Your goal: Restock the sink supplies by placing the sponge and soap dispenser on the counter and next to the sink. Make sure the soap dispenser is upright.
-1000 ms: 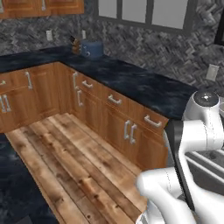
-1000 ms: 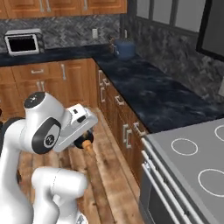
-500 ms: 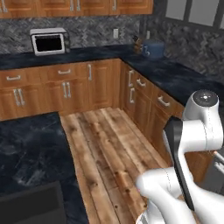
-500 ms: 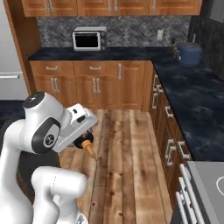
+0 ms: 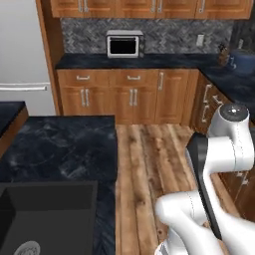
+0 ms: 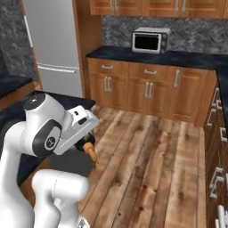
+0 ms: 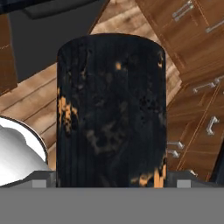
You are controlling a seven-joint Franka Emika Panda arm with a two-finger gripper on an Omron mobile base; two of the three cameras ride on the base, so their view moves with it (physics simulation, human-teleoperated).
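Note:
My gripper (image 6: 85, 144) is shut on the soap dispenser (image 7: 111, 109), a dark bottle with amber flecks that looms large in the hand view. Its orange pump head (image 6: 91, 154) pokes down and to the right below my hand, so the bottle is tilted. My gripper (image 7: 111, 177) holds it by the body, near the pump end, above the wooden floor. The counter (image 5: 64, 144), a dark marbled island slab, lies at the left. The black sink (image 5: 47, 214) is set into its near end, with a silver drain (image 5: 27, 247). The sponge is out of view.
A microwave (image 5: 124, 46) stands on the far counter over wooden cabinets (image 5: 132, 97). A grey fridge (image 6: 53, 40) rises at the left. Wooden floor (image 6: 151, 156) runs between the island and the right-hand cabinets (image 5: 211, 107).
The base has turned, so both base views swung from the corner counter and stovetop to the island with the sink. My arm keeps the same pose, still holding the bottle.

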